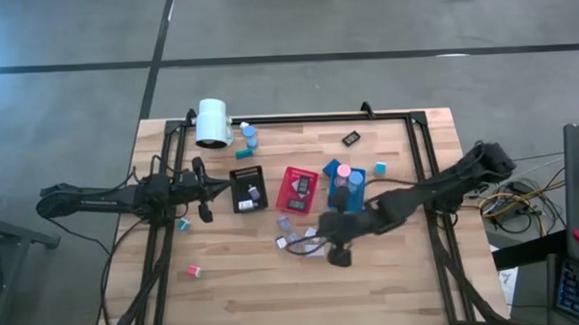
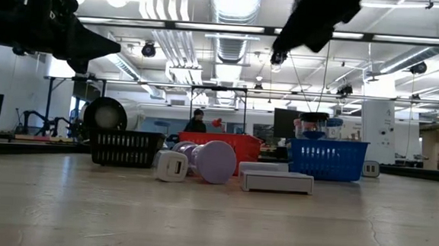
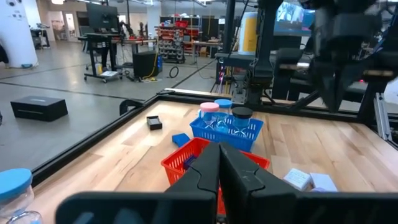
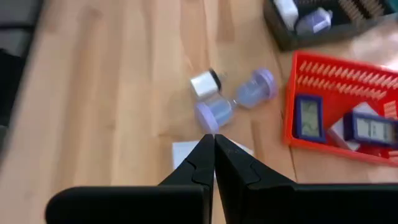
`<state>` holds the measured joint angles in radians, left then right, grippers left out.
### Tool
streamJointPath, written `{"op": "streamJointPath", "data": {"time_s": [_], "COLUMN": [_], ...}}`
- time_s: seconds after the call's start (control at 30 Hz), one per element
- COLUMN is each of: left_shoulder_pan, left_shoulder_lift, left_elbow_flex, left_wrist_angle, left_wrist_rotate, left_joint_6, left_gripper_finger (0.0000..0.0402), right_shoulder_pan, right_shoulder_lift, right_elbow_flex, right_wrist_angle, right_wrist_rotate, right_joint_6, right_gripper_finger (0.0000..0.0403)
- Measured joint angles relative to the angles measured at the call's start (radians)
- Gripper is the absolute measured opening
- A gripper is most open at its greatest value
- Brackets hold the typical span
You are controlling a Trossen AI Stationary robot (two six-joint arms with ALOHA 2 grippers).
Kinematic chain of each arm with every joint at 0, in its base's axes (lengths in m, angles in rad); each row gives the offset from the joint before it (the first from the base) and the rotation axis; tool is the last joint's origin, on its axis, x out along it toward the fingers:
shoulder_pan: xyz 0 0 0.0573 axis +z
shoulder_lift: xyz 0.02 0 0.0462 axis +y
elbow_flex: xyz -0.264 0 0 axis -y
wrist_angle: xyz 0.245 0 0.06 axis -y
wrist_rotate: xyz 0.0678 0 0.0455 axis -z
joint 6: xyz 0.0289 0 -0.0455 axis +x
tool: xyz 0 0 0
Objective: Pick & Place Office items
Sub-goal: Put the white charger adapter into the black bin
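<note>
So, scanning the overhead shot left to right: the left gripper (image 1: 206,196) hangs at centre-left beside the black tray (image 1: 248,188), fingers pressed together and holding nothing. Middle of frame sits the red tray (image 1: 297,188), then the blue tray (image 1: 346,186). Just below those, the loose office items (image 1: 290,234), lavender caps and a white block, lie scattered on the wooden surface (image 1: 246,289). The right gripper (image 1: 337,253) hovers right next to them, fingers also pinched closed and empty. Looks like an approach step to me; next it'd need to spread its fingers and drop onto one piece.
</note>
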<state>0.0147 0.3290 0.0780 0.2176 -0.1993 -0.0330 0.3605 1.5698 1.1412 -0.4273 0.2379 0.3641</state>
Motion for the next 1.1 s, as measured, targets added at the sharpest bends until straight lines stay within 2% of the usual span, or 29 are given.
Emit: {"op": "streamJointPath", "data": {"time_s": [0.13,0.3,0.5,0.7,0.87,1.1], "left_shoulder_pan": [0.000,0.000,0.000,0.000,0.000,0.000], "left_shoulder_lift": [0.000,0.000,0.000,0.000,0.000,0.000], "left_elbow_flex": [0.000,0.000,0.000,0.000,0.000,0.000], "left_wrist_angle": [0.000,-0.001,-0.001,-0.003,-0.003,-0.003], "left_wrist_rotate": [0.000,0.000,0.000,0.000,0.000,0.000], "left_joint_6": [0.005,0.011,0.010,0.010,0.012,0.014], "left_gripper_finger": [0.0013,0.0013,0.0013,0.0014,0.0014,0.0014], "right_shoulder_pan": [-0.020,-0.074,-0.124,-0.169,-0.188,-0.186], "right_shoulder_lift": [0.140,0.288,0.392,0.444,0.443,0.445], "right_elbow_flex": [0.145,0.295,0.360,0.361,0.337,0.326], "right_wrist_angle": [-0.156,-0.352,-0.362,-0.386,-0.386,-0.380], "right_wrist_rotate": [-0.010,-0.086,-0.176,-0.193,-0.194,-0.195], "right_joint_6": [0.050,0.134,0.136,0.191,0.207,0.210], "right_gripper_finger": [0.0024,0.0090,0.0187,0.0257,0.0282,0.0283]}}
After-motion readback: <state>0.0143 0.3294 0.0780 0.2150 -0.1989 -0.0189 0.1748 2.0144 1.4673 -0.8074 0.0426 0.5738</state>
